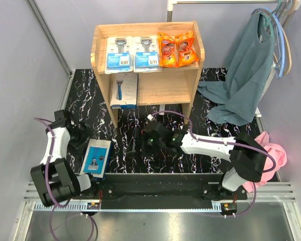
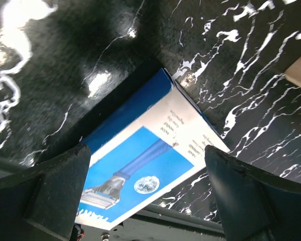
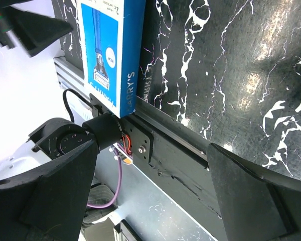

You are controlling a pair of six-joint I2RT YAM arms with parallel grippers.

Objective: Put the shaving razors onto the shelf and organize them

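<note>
One box (image 1: 97, 158) lies flat on the table (image 1: 203, 128) by the front edge, right under the left claw (image 2: 145, 150). Both claws are spread wide and pinch nothing. The right claw (image 1: 140, 143) hangs over the middle of the table. The box looks light, stiff and a bit shiny (thin card, so a hard squeeze may dent it). I would grab it across its two long sides. The other packs (image 1: 150, 50) sit on the shelf (image 1: 103, 50), and the low one is half hidden. In the left wrist view the left finger hides part of the box.

The black marbled table (image 1: 210, 150) carries the wooden shelf (image 1: 190, 65), beyond the right gripper (image 3: 151, 146), and one razor box (image 1: 97, 158), just ahead of the left gripper (image 2: 145, 149). The shelf holds five razor packs (image 1: 119, 55).
</note>
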